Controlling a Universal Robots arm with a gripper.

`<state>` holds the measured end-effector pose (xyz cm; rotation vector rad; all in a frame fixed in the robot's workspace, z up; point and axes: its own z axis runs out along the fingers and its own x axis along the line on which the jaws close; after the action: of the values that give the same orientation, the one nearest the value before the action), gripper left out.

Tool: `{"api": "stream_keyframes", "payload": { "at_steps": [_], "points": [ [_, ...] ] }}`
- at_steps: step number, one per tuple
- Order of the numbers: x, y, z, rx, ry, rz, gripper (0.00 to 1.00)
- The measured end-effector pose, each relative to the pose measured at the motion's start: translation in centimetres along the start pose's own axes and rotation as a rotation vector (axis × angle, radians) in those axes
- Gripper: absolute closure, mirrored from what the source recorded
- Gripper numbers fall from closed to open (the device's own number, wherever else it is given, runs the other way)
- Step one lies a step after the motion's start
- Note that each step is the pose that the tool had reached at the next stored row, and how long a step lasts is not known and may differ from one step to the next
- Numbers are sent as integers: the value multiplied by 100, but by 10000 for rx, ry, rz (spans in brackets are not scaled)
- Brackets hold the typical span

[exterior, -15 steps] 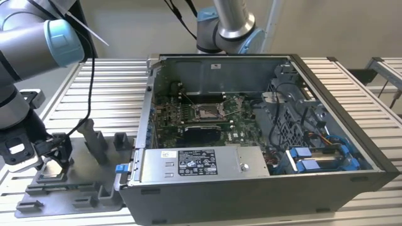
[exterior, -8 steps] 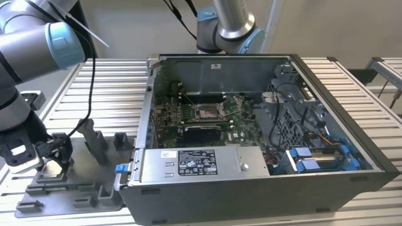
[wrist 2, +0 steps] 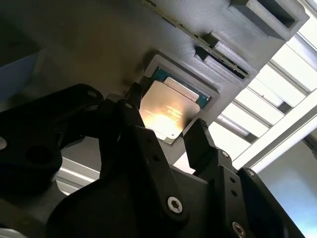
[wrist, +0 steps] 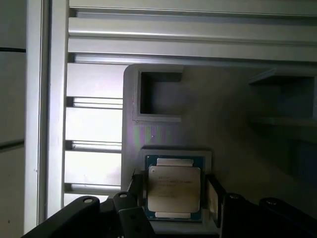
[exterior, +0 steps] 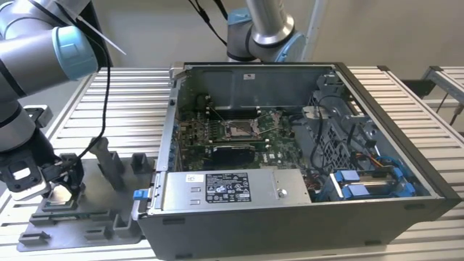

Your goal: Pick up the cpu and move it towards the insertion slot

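Because the cpu [wrist: 174, 191] is a thin flat square with a pale metal lid on a green board, I judge it light and stiff, yet delicate and easily marred. The polished lid probably gives poor friction, and a plate this thin offers little but its rim to hold. The sound place to take it is therefore by two opposite edges, squarely and at mid-side, with modest pressure and the plate kept level so it cannot tip or bind against the walls around it. In both wrist views it lies flat in a shallow square recess [wrist: 208, 154] of the grey plastic tray [exterior: 80, 217]. The tray rests on the slatted desk [exterior: 130, 98] at the exterior view's left, just beside the open computer case [exterior: 406, 179]. The tool [wrist 2: 166, 118] is low over the tray and straddles the cpu. Its dark fingers [wrist: 214, 198] stand open beside two opposite edges with a gap that I can make out, so I take it not yet to be gripping the plate, which has not left its recess. The lid is bare between the fingers, and nothing presses on its face. The insertion slot [exterior: 239, 129], a small socket with a shiny metal frame, sits on the board inside the case, well apart from the tray. I judge its thin levers and fine contacts to be just as unforgiving of a tilted or dragged part.
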<state>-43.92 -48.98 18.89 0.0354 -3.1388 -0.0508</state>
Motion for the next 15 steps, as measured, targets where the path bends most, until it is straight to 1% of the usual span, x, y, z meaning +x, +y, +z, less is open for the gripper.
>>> {"api": "stream_keyframes", "payload": {
  "at_steps": [1,8,9,11,15],
  "points": [
    [0,0,0,1,1,-1,100],
    [0,0,-2,0,0,-10,100],
    [-1,1,-14,-6,2,-10,100],
    [0,3,-99,-1,32,-7,100],
    [0,8,-282,-1,37,-8,100]
  ]
}}
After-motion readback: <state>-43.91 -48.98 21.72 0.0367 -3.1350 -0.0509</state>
